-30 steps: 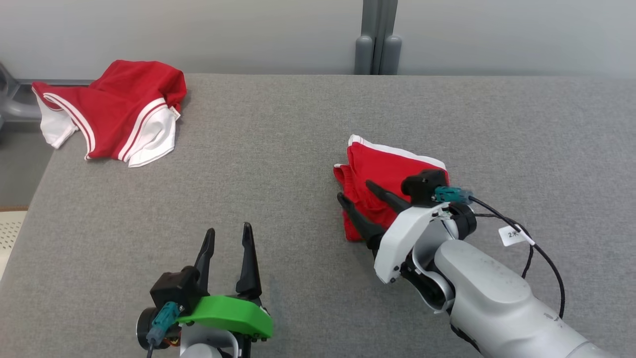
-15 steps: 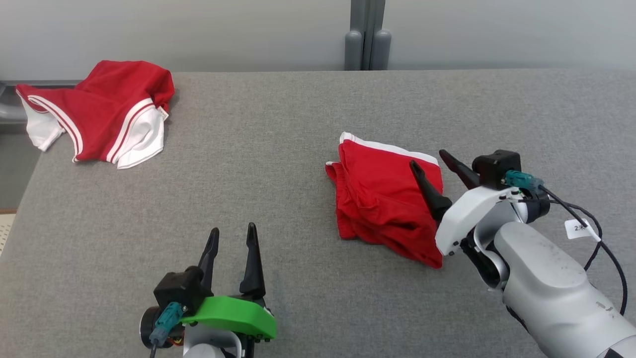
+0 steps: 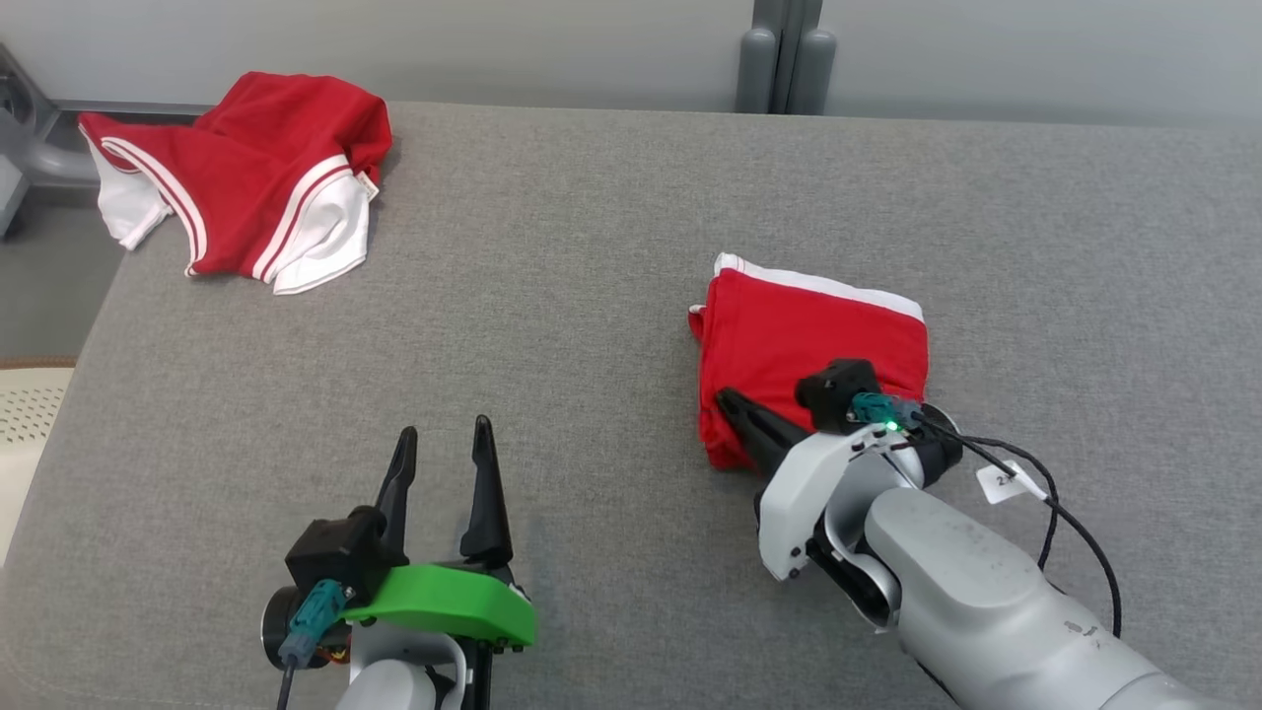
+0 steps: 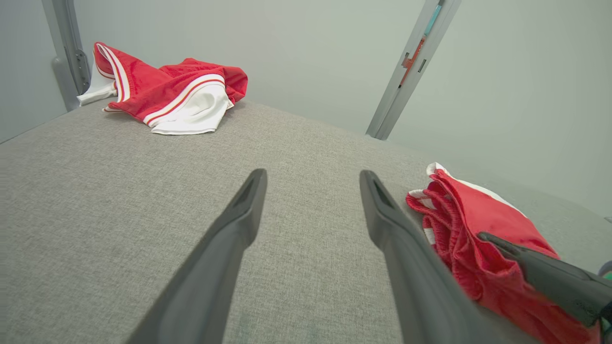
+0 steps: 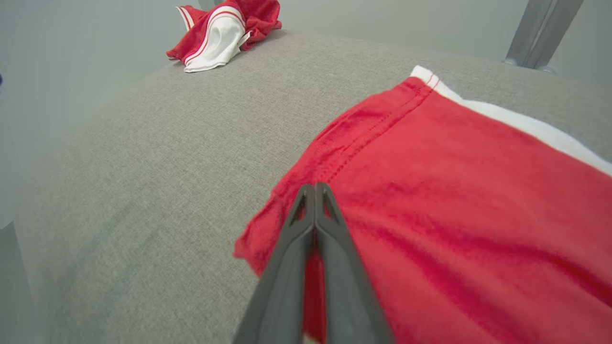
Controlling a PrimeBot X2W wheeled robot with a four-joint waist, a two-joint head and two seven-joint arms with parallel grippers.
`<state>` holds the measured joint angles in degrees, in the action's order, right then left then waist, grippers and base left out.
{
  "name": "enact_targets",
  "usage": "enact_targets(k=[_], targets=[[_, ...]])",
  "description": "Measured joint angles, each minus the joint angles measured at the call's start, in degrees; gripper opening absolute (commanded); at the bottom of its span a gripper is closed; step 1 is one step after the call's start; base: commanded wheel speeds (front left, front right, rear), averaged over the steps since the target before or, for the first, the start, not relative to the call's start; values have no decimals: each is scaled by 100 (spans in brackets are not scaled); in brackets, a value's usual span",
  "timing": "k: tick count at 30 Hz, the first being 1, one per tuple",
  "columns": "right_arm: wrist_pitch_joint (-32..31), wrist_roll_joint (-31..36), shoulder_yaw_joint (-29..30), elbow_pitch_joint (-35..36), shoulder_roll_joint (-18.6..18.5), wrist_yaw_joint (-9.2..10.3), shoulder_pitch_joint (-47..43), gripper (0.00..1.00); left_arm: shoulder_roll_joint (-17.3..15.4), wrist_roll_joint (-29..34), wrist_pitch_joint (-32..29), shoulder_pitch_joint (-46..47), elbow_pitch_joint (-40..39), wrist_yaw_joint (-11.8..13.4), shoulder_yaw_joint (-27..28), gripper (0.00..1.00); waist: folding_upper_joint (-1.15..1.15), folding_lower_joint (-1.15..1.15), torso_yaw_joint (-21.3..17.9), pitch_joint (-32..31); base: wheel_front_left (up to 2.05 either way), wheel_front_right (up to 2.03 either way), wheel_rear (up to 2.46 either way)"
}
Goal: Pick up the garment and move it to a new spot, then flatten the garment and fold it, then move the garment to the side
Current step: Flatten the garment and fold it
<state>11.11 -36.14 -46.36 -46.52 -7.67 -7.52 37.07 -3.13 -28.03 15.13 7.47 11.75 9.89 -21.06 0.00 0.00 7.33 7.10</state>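
**Right hand** [image 5: 315, 187]: two dark fingers drawn together, tips meeting. In the right wrist view the tips lie over the near left part of the folded garment, close to its stitched hem. Red cloth shows through the slit behind the tips, but it cannot be told whether a fold is caught. In the head view the right hand [image 3: 727, 398] lies across the garment's near left corner, and the pale forearm comes in from the lower right.

**Folded garment** [image 3: 818, 335]: red shorts with a white band along the far edge. They lie as a compact, roughly square bundle on the right half of the bench.

**Left hand** [image 3: 444, 429]: fingers apart, nothing between them. It sits low over bare cloth at the near left, fingers pointing away from the robot, well apart from the folded garment. Green bracket behind the fingers.

**Bench** [image 3: 592, 247]: grey woven cover.

**Second garment** [image 3: 246, 177]: red with white panels and stripes, crumpled at the far left corner of the bench, partly over the edge.

**Post** [image 3: 786, 54]: grey, upright, behind the far edge.
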Motion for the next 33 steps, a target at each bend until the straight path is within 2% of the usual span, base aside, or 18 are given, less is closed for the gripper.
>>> enact_targets(k=[9,10,11,12,13,14,19,24,33], targets=[[64,-188,-662,-291,181,0,134,0,5,2,-1,10,3,-7,82,100,0,0,49,38,0,0,0],[115,-225,-700,-286,186,0,148,6,7,2,0,10,7,-7,98,100,0,0,26,31,0,0,0],[168,-271,-721,-280,187,-1,169,33,8,2,-1,10,10,-7,103,100,0,0,-1,22,0,0,0],[210,-303,-730,-266,180,0,192,46,10,2,0,10,13,-10,108,100,0,0,-25,12,0,0,0],[250,-326,-727,-232,171,0,210,86,12,5,0,10,18,-16,118,100,0,0,-58,-3,0,0,0],[303,-360,-705,-171,159,0,218,100,13,24,0,10,26,-33,134,100,0,0,-102,-23,0,0,0],[387,-420,-298,156,112,0,221,100,-19,172,-1,22,81,-81,204,100,0,0,-303,-125,0,0,0],[394,29,757,649,-13,0,-50,100,-40,361,0,126,229,-180,278,100,0,0,-540,-266,0,0,0],[393,1037,2528,1292,91,0,-1259,100,-13,478,0,41,530,-381,424,100,0,0,-862,-569,0,0,0]])
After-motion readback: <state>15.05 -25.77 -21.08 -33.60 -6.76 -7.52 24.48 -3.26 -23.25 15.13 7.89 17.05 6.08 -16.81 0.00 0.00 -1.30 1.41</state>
